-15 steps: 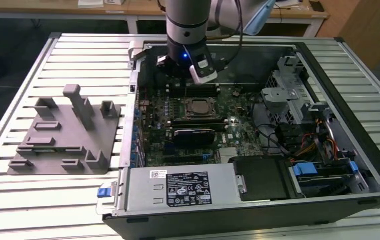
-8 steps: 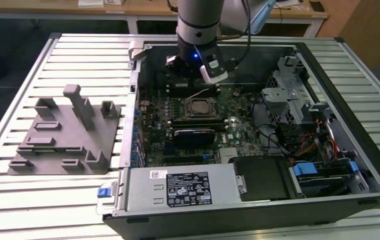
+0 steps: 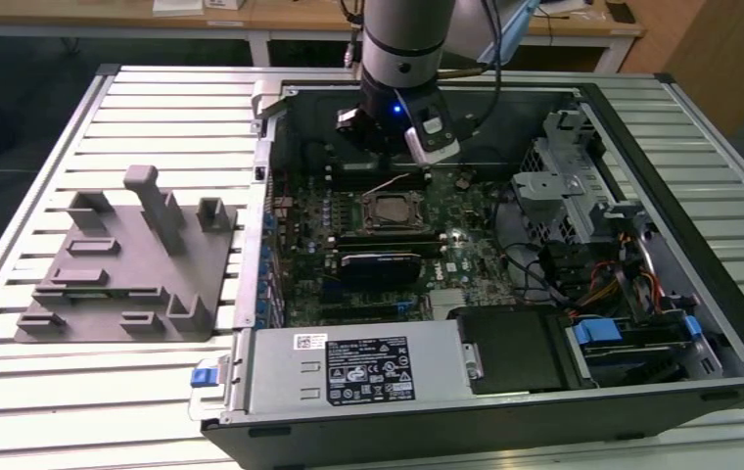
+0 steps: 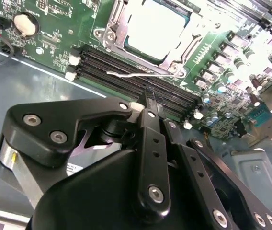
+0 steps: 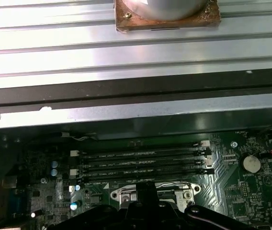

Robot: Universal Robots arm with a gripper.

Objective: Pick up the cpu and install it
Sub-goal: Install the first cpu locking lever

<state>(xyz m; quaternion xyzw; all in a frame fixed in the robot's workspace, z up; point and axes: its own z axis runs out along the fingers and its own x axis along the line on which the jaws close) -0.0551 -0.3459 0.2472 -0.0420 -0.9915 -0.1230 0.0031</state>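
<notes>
**A:** One chip, and it isn't in the gripper (image 4: 148, 98). Where is it?

**B:** The cpu (image 4: 157, 28) lies flat in the socket frame (image 4: 114, 28), near the middle of the motherboard (image 4: 40, 28). The board sits inside the open case (image 3: 724, 323). Its silvery top faces up and looks level with the frame all round.

**A:** And the gripper, spread or pressed together?

**B:** Pressed together. It hangs low over the memory slots (image 4: 102, 62), just beside the socket on the side toward the case's far wall. It carries nothing that I can make out.

**A:** So what's the step?

**B:** My guess is locking it in. The thin lever (image 4: 126, 74) lies loose across the memory slots, joined to the frame at one end and not hooked under its catch.

**A:** How would you do that well?

**B:** Press on the lever's bent end only, never on the chip's top. Sweep it down and sideways in one slow arc so it slides under the catch. Keep the linkage clear of the slot clips. If the lever resists, the chip may be seated crooked, so ease off and don't force it.

**A:** The grey block (image 3: 124, 264)?

**B:** That's well apart, outside the case on the slatted table (image 3: 150, 108), toward the exterior view's left edge.
</notes>
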